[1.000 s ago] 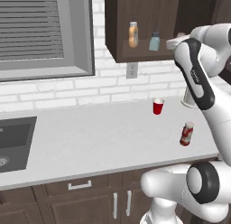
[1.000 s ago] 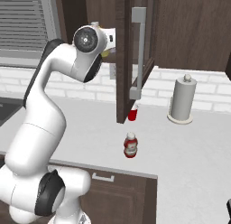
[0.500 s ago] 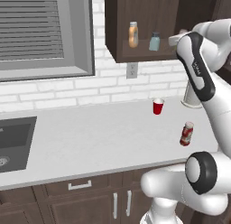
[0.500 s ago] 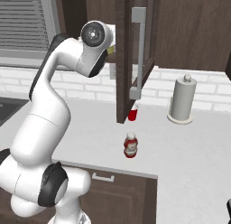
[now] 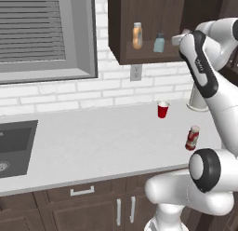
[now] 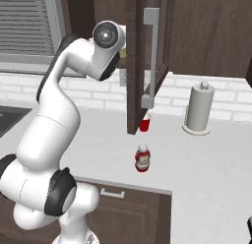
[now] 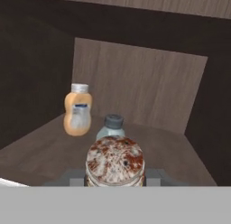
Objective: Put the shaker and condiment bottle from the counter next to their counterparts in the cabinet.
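Gripper (image 7: 115,180) grips 1 shaker (image 7: 115,161).

A pale counter (image 5: 93,141) runs across the view, with a dark sink (image 5: 14,148) set in at the left. On it stand a red cup (image 5: 162,110) and, nearer the front edge, the red condiment bottle (image 5: 192,138) — upright and well apart. Above, the dark cabinet (image 5: 122,25) holds an orange bottle (image 5: 137,35) and a blue-grey shaker (image 5: 159,43) side by side. The white arm (image 5: 201,67) reaches up toward the shelf.
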